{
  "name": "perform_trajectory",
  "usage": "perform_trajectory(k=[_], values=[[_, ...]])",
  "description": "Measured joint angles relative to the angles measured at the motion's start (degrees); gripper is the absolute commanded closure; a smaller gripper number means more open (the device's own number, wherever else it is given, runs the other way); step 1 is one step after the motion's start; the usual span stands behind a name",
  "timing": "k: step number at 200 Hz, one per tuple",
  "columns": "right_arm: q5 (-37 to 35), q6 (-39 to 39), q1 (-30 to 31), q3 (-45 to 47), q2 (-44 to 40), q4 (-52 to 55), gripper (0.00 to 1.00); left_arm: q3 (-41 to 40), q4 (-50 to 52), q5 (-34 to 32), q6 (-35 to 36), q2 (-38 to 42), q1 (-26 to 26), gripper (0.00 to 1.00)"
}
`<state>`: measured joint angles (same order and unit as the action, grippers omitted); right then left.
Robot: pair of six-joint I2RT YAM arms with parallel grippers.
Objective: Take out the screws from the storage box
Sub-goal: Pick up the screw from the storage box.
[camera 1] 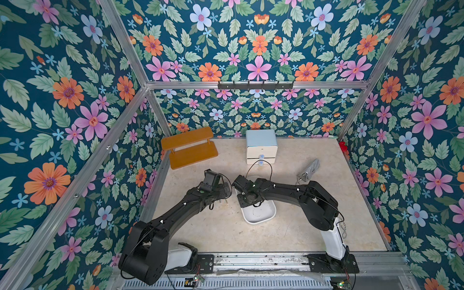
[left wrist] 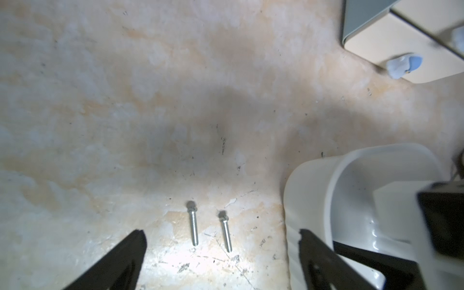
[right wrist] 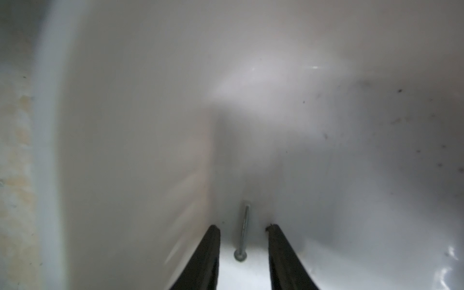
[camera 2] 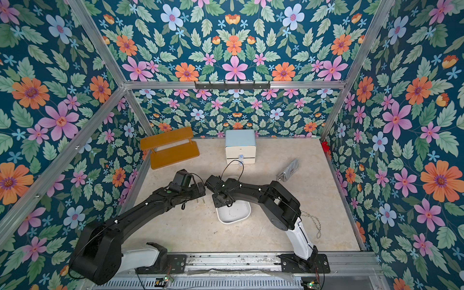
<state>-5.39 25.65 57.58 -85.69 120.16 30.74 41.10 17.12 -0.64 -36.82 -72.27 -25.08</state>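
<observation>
Two silver screws [left wrist: 193,226] [left wrist: 226,234] lie side by side on the beige table, just left of the white storage box [left wrist: 308,200]. In a top view they show as small silver slivers [camera 2: 200,200]. My left gripper [left wrist: 221,233] hangs over them, open wide, its fingers standing clear on either side. My right gripper [right wrist: 244,227] points down inside the storage box [camera 1: 261,217], open. A third screw [right wrist: 246,213] lies on the box floor between its fingers [right wrist: 208,251], untouched, head toward the wrist.
A white two-drawer cabinet [camera 1: 261,147] with a light blue top stands at the back centre, an orange wooden shelf [camera 1: 189,148] at the back left. A silver pouch [camera 1: 310,168] lies at the right. A silver chain [camera 2: 313,223] lies by the right arm's base.
</observation>
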Motion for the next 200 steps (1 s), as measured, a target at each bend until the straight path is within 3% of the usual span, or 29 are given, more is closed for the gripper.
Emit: perform_trajectory(k=[41,85,156,200], values=[[-0.6,0.2,-0.5,-0.4,0.3,0.5,0.88,2.8,3.6,-1.4,0.2,4.0,0.0,0.01],[-0.6,0.2,-0.5,-1.7,1.0,1.7,0.98,4.0,5.7,-3.5,-2.0,10.1,0.0,0.01],[-0.5,0.0,-0.6,-2.0,0.6,2.5,1.0,4.3,9.0,-5.9,-6.4,11.4,0.1,0.01],[-0.6,-0.1,-1.6,-0.7,-6.6,5.1,1.0,3.7,9.0,-5.1,-6.5,11.8,0.2,0.01]])
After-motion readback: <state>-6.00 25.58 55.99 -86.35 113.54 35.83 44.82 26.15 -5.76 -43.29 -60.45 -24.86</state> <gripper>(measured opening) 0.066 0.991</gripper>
